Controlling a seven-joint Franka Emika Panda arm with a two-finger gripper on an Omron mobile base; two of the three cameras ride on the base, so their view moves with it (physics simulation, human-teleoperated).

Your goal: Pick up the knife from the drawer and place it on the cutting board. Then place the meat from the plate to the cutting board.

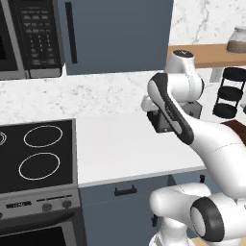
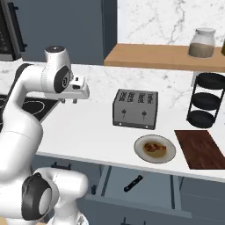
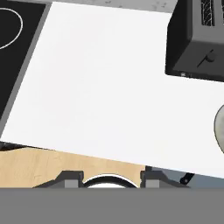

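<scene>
The knife (image 2: pixel 133 183), small with a black handle, lies in the open slate-blue drawer (image 2: pixel 151 188) under the counter. Its handle tip also peeks out in the hand view (image 3: pixel 186 178). On the counter above, the meat (image 2: pixel 155 147) sits on the cream-rimmed plate (image 2: pixel 169 154). The dark reddish cutting board (image 2: pixel 201 149) lies bare just right of the plate. My gripper (image 2: pixel 68 101) hovers above the counter's left part, well left of the toaster and far from the drawer. Its fingertips (image 3: pixel 72 178) stand apart with nothing between them, so it is open.
A dark toaster (image 2: pixel 134 108) stands behind the plate. A black tiered rack (image 2: pixel 205 99) is behind the board, and a jar (image 2: pixel 202 42) sits on the wooden shelf. The stove (image 1: pixel 38 153) and microwave (image 1: pixel 33 38) are at the left. A narrow drawer front with black handle (image 1: pixel 126 190) is shut.
</scene>
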